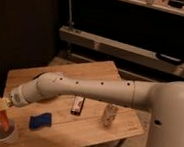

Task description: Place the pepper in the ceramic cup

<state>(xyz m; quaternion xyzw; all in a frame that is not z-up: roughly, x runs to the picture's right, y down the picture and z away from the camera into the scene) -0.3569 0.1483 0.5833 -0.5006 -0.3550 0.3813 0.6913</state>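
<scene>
I see a wooden table [91,128] in a dim room, dark shelving [136,28] behind it.

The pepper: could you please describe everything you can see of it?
The pepper is slender, orange-red and tapered. It hangs nearly upright, its top held in the shut gripper at the table's front left corner, its lower end dipping inside the white cup. Whether it touches the cup's inside cannot be seen.

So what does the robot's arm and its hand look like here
The arm is a thick, smooth white tube with rounded joints and a row of small dark dots along its side, growing from a bulky white body. The hand, at the table's near left corner, is small and looks tan-yellow.
</scene>
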